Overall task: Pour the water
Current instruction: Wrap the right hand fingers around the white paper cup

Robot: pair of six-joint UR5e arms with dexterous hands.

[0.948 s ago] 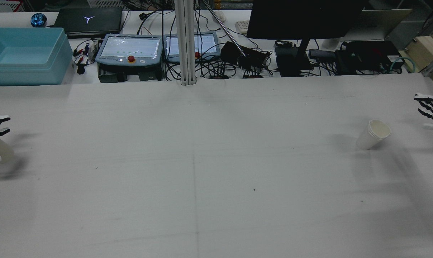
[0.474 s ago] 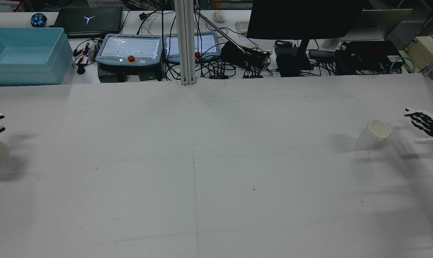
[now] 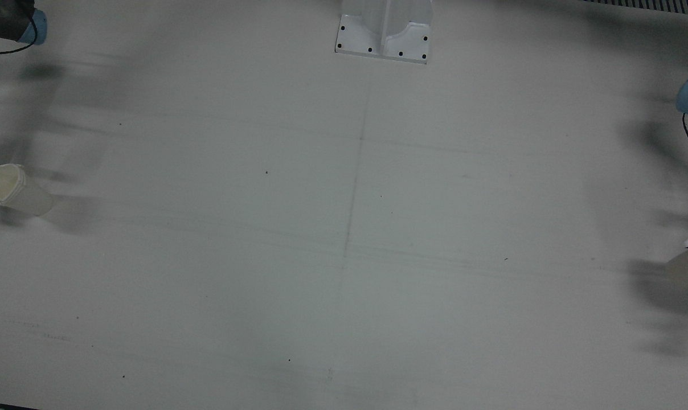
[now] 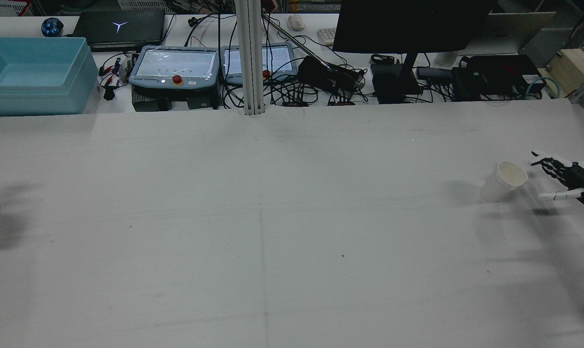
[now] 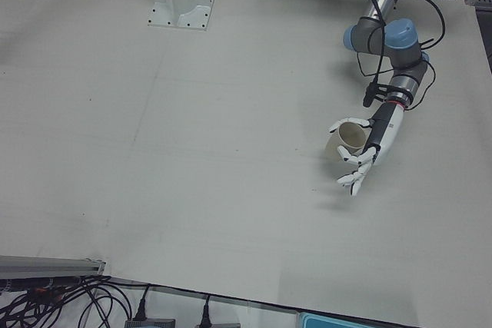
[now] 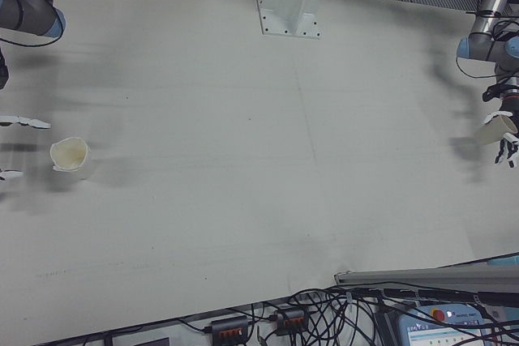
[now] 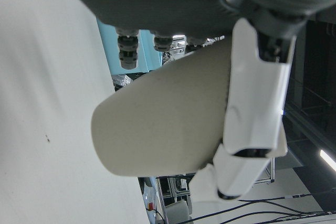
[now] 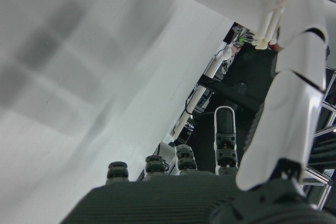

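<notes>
1. Cup in my left hand (image 5: 367,157): this beige paper cup (image 5: 347,139) is tilted with its open mouth showing, the hand is wrapped round its side, and it hangs above the table (image 5: 192,151) at the left edge.
2. Second cup (image 4: 503,181): white, paper, standing on the table on the right half, rim up, looks like stacked cups.
3. My right hand (image 4: 565,180) has fingers spread, holds nothing, and sits just beside that white cup, not touching.
</notes>
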